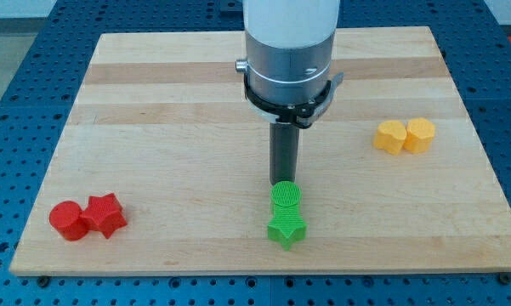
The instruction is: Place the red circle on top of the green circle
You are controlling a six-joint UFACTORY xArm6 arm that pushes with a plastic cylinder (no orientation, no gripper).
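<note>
1. No fingers or jaws are carried by this arm, so nothing is opened, closed or held; the rod ends in my tip (283,182), which is seen just at the 12 o'clock side of the green circle (286,196). Whether the two touch cannot be told.
2. At the 6 o'clock side of the green circle, a green star (286,229) is found, touching it or nearly so.
3. Above the rod, at 12 o'clock, the arm's pale cylinder with its dark collar (287,95) is seen.
4. Far toward 8 o'clock from my tip, near the board's lower left corner, the red circle (67,220) is lying, well apart from the green circle. A red star (105,214) is pressed against its 3 o'clock side.
5. Toward 2 o'clock from my tip, two yellow blocks (405,135) are set side by side, touching; their exact shapes cannot be made out.
6. Everything is borne by a wooden board (170,110) lying on a blue perforated table (17,76).
</note>
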